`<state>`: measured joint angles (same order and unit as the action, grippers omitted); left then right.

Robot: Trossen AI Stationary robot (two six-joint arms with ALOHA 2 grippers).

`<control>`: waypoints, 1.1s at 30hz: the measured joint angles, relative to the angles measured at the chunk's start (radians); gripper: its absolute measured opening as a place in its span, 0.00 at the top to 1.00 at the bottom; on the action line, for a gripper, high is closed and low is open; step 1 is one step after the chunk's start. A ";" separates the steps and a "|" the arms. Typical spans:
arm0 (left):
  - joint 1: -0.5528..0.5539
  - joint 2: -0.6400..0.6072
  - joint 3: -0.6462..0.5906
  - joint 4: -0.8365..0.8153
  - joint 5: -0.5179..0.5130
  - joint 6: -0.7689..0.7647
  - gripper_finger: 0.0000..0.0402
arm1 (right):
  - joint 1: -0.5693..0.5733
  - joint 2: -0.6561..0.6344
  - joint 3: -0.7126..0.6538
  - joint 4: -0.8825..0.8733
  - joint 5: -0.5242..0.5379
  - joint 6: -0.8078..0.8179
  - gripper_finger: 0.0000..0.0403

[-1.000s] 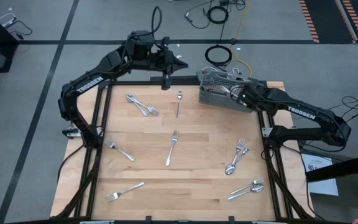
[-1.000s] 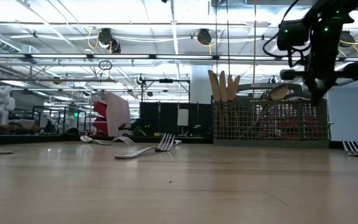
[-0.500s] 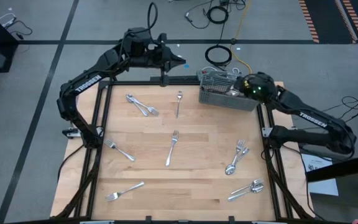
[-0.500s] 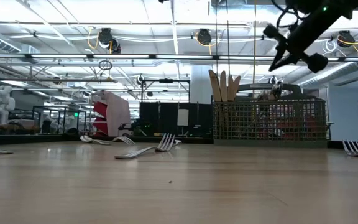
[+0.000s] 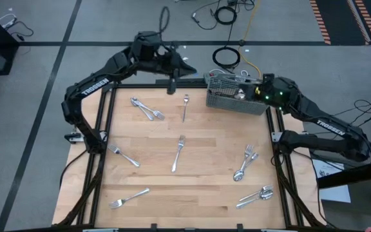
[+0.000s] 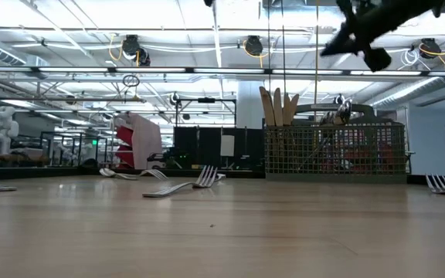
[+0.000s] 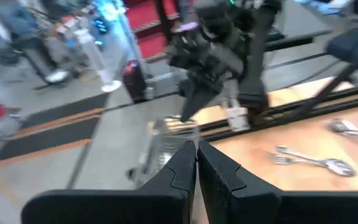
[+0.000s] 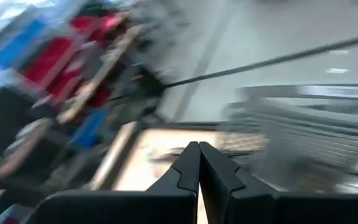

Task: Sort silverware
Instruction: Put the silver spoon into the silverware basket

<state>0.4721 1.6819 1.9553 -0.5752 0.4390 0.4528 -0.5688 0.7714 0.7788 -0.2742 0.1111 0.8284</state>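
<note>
Left gripper (image 7: 196, 163) closed, raised; right gripper (image 8: 199, 163) closed, raised.

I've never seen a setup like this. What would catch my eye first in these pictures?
Probably the shiny forks and spoons scattered all over the wooden table, seen from above. Next, the grey mesh caddy at the table's far right corner, already holding some utensils. Two dark arms reach in at that far edge: the right pincer is shut and raised above the caddy, and the left pincer is shut near the far edge's middle.
</note>
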 joint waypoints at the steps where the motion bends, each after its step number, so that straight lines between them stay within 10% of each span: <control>1: -0.008 0.009 0.000 -0.002 0.009 -0.004 0.93 | 0.020 -0.001 0.000 0.025 -0.032 -0.010 1.00; 14: -0.124 0.050 -0.041 0.011 0.012 -0.004 0.93 | 0.498 0.107 0.000 0.012 -0.236 -0.116 1.00; 26: -0.151 0.051 -0.053 -0.009 0.005 -0.029 0.93 | 0.759 0.294 0.000 -0.675 -0.302 -0.378 1.00; 33: -0.163 0.051 -0.053 -0.035 -0.021 -0.029 0.93 | 0.828 0.397 0.000 -0.693 -0.300 -0.620 0.90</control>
<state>0.3091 1.7325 1.9018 -0.6102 0.4176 0.4235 0.2593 1.1680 0.7788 -0.9672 -0.1894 0.2087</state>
